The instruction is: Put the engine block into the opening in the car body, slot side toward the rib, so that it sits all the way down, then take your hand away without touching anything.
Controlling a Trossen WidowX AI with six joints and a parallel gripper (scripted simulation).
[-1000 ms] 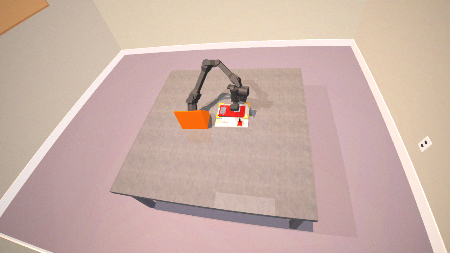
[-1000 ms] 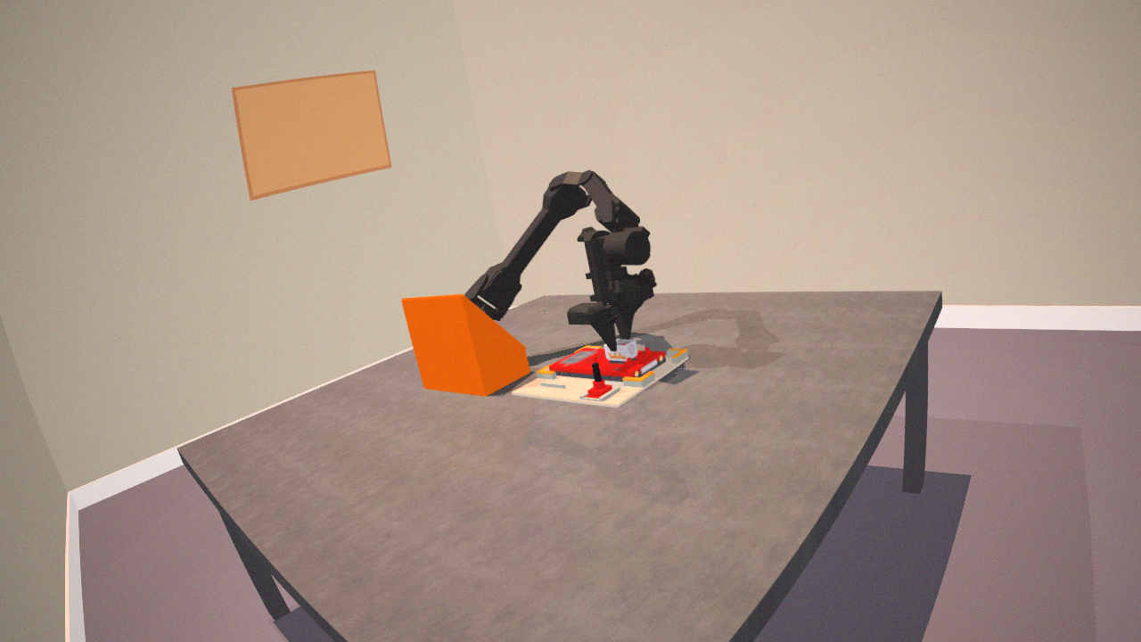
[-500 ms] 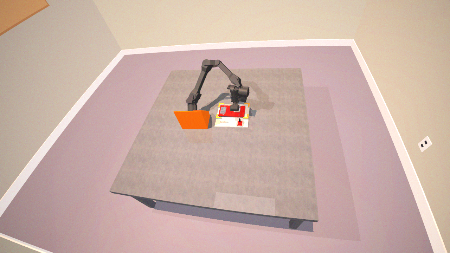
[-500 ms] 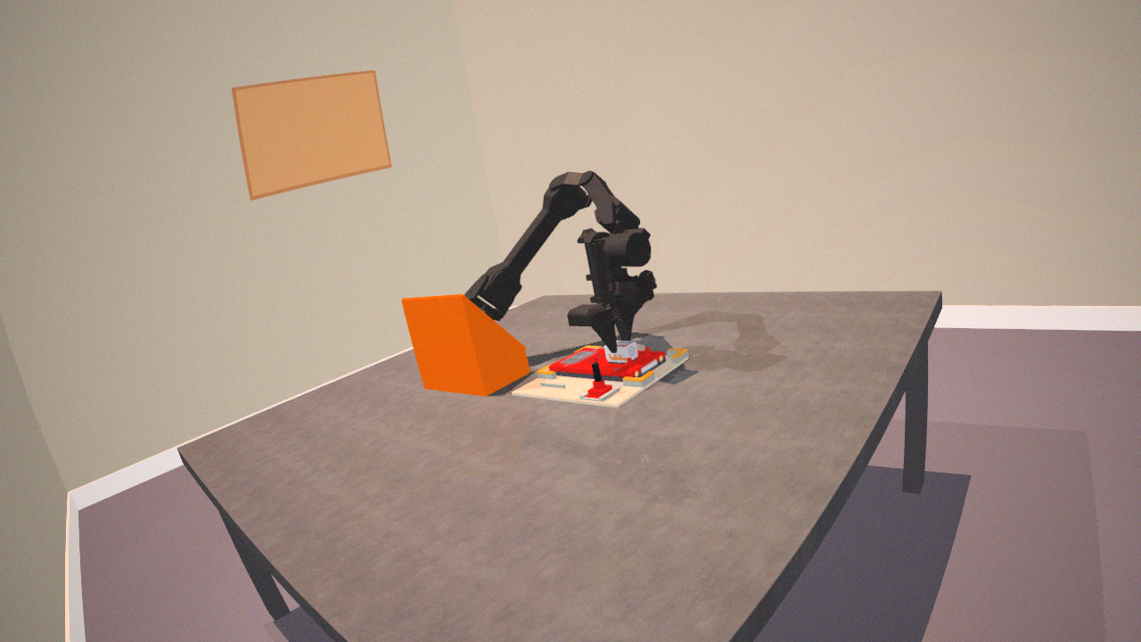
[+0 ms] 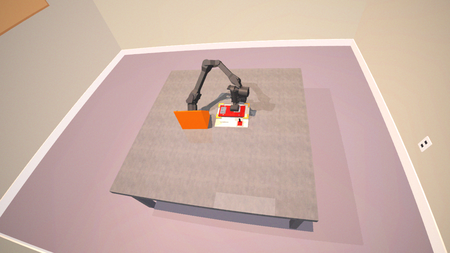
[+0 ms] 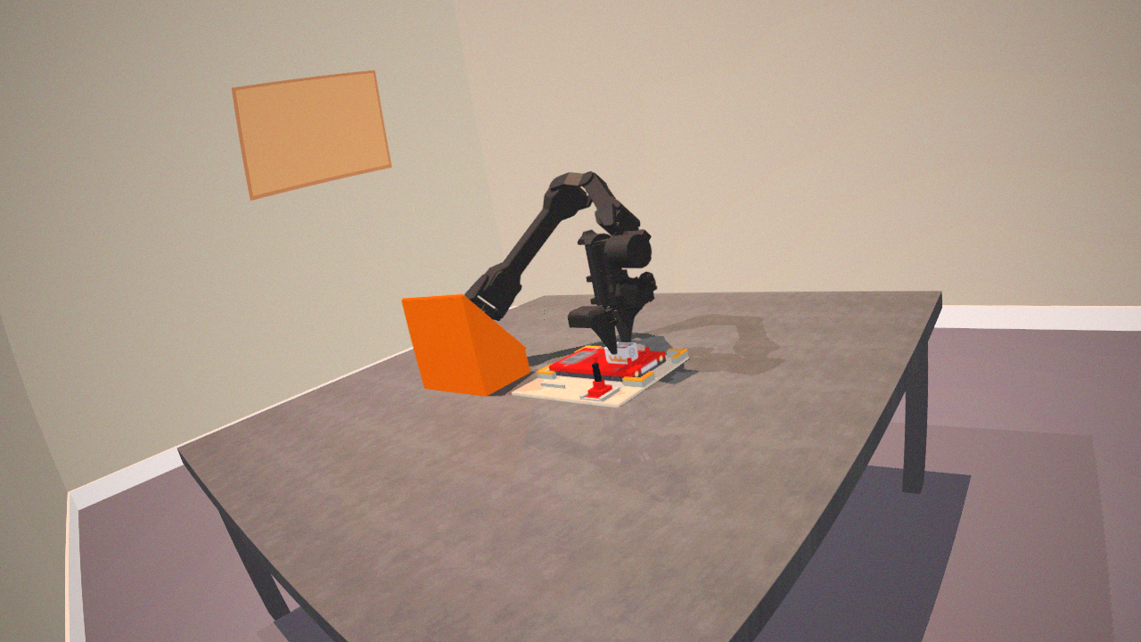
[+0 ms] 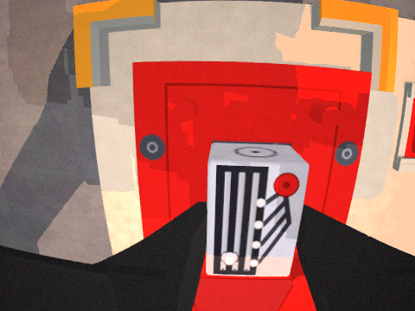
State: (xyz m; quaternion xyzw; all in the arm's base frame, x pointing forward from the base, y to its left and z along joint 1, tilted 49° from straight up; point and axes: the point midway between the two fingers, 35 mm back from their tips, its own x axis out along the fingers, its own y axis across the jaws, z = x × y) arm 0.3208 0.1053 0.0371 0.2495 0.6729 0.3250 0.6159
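Pinching the engine block [image 5: 239, 110] [image 6: 623, 352] [image 7: 259, 233] by two opposite sides, with the end effector [image 5: 234, 110] [image 6: 619, 346] [image 7: 251, 213] pointing down, presumably to leave the underside free for the drop and the printed top face unobstructed. Held roughly upright over the red car body [image 5: 229, 114] [image 6: 576, 366] [image 7: 259, 114], still proud of its top surface in the exterior view; probably at or partly within the opening [image 7: 259, 142], given the thin dark strip along the block's far edge. Impossible to tell how deep, or whether touching the bottom. Also impossible to confirm the slot side or the rib, both hidden. Laid flat on the pale base board [image 5: 227, 124] [image 6: 529, 398] [image 7: 225, 34], among yellow-topped corner brackets [image 5: 246, 117] [image 6: 638, 378] [image 7: 389, 47], likely there to locate the car body and limit sliding. Set off to one side on the same board, a black-and-red lever [image 5: 239, 123] [image 6: 596, 390], apart from the insertion path; all carried by the grey tabletop [image 5: 220, 163] [image 6: 558, 479] [image 7: 43, 17]. Best now to check alignment, lower straight, and release only once fully seated. Then worth spreading gently and rising vertically, to avoid tilting the block or brushing the car body.
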